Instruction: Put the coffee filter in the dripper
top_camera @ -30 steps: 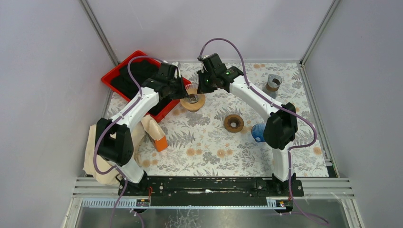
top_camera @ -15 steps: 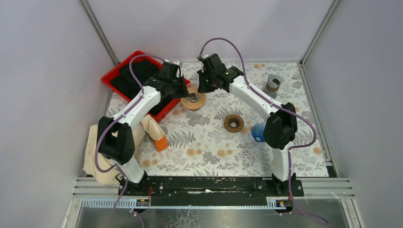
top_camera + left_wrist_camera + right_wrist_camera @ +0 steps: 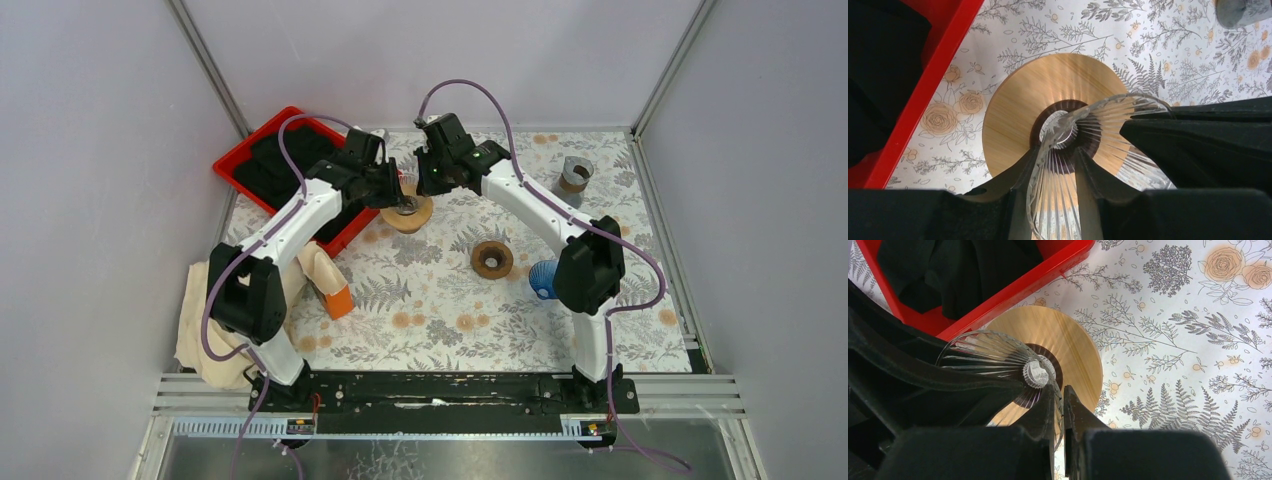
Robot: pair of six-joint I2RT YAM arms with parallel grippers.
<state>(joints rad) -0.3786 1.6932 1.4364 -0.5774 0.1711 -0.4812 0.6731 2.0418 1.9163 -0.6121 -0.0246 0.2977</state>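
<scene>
You have two arms here and one of each thing. Beside the right arm's elbow lie one blue ribbed cone (image 3: 543,279) and one brown ring (image 3: 479,261). Farther away, one clear dripper (image 3: 1108,125) sits on one wooden disc (image 3: 1013,115), just right of the red tray (image 3: 1058,263). Both arms reach far and bend inward. The left gripper (image 3: 1055,162) is open at the dripper's rim and the right gripper (image 3: 1059,395) pinches it. I cannot tell which thing is the coffee filter.

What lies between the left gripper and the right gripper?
The clear ribbed dripper on its round wooden base, as the top view shows. The left gripper is open at its rim and the right gripper pinches it.
</scene>
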